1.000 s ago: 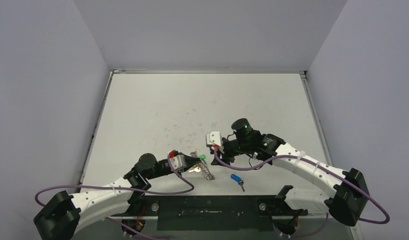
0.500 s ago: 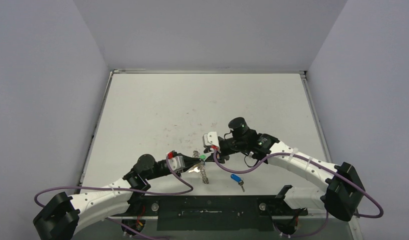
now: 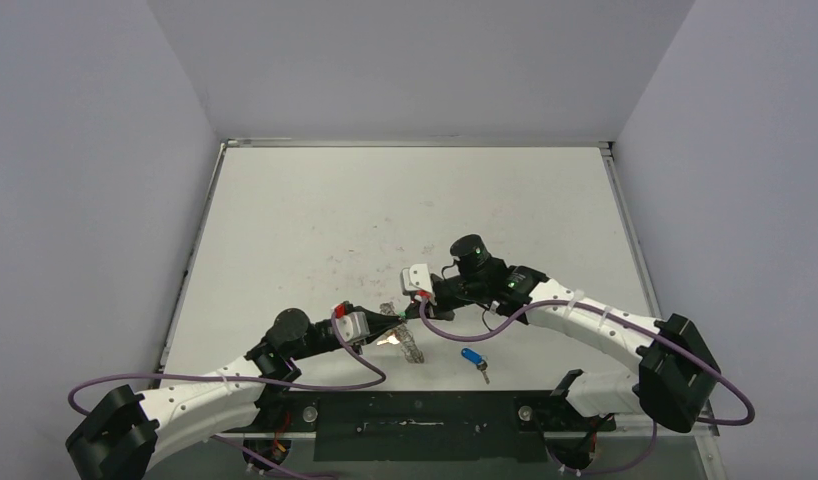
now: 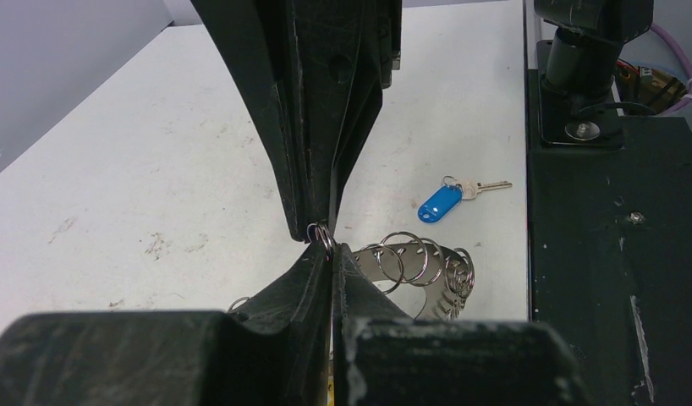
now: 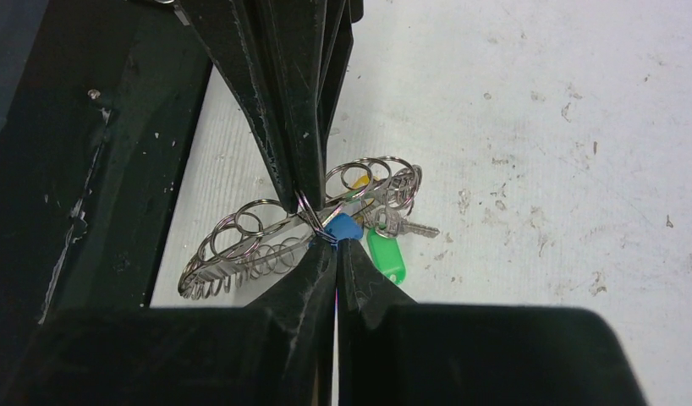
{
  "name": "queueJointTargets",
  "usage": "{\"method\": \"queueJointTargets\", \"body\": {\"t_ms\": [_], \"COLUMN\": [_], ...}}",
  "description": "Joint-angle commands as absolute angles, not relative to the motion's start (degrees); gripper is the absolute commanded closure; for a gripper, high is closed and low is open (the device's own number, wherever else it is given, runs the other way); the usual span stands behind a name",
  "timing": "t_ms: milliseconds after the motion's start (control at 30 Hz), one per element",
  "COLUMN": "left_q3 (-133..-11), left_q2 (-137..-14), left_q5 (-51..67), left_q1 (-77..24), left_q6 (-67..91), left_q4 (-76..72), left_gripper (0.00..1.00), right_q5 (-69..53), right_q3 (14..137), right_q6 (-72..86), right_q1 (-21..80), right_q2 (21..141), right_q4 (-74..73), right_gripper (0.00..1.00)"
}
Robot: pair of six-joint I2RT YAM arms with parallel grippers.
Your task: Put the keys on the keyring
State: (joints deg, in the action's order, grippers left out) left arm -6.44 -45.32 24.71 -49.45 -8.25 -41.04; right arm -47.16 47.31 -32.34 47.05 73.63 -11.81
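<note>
The keyring (image 3: 411,346) is held up above the table near the front edge, a silver band edged with wire loops, also in the left wrist view (image 4: 423,264) and the right wrist view (image 5: 256,244). Green (image 5: 386,257), blue (image 5: 346,227) and yellow (image 5: 358,180) tagged keys hang at its end. My left gripper (image 3: 392,322) is shut on one small loop (image 4: 323,236) of it. My right gripper (image 3: 407,306) meets it tip to tip, shut on the same loop cluster beside the blue tag (image 5: 336,245). A second blue-tagged key (image 3: 473,358) lies loose to the right, also in the left wrist view (image 4: 442,203).
The black mounting plate (image 3: 435,415) and the arm bases run along the near table edge, just in front of the keyring. Grey walls enclose the white table (image 3: 405,200) on three sides.
My right gripper has moved left and down until its tip meets my left gripper's tip at the keyring. The left arm and the loose blue key have stayed put.
</note>
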Motion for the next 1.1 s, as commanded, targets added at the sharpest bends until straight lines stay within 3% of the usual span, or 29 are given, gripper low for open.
{"method": "queueJointTargets", "body": {"t_ms": [0,633,833,967,1067], "left_q3": [-7.34,-7.40,-7.41,-7.46,-7.42], "left_q2": [-44.37,-44.08,-43.81,-43.69,-43.68], "left_q5": [25.75,25.53,25.75,25.64,25.66], "left_q1": [-49.75,-49.75,-49.75,-49.75,-49.75], "left_q6": [-8.83,-8.85,-8.72,-8.83,-8.95], "left_q4": [-45.52,-45.51,-45.33,-45.14,-45.13], "left_gripper": [1.00,1.00,1.00,1.00,1.00], "right_q5": [-48.09,-46.07,-45.32,-46.15,-46.47], "right_q3": [47.42,45.39,44.41,44.70,44.82], "right_q6": [-33.50,-32.91,-32.02,-31.78,-31.16], "right_q1": [47.18,47.20,47.20,47.20,47.20], "right_q2": [74.19,73.67,70.09,69.06,68.50], "right_q4": [-10.69,-10.94,-8.84,-8.35,-7.54], "right_gripper": [1.00,1.00,0.84,0.64,0.57]}}
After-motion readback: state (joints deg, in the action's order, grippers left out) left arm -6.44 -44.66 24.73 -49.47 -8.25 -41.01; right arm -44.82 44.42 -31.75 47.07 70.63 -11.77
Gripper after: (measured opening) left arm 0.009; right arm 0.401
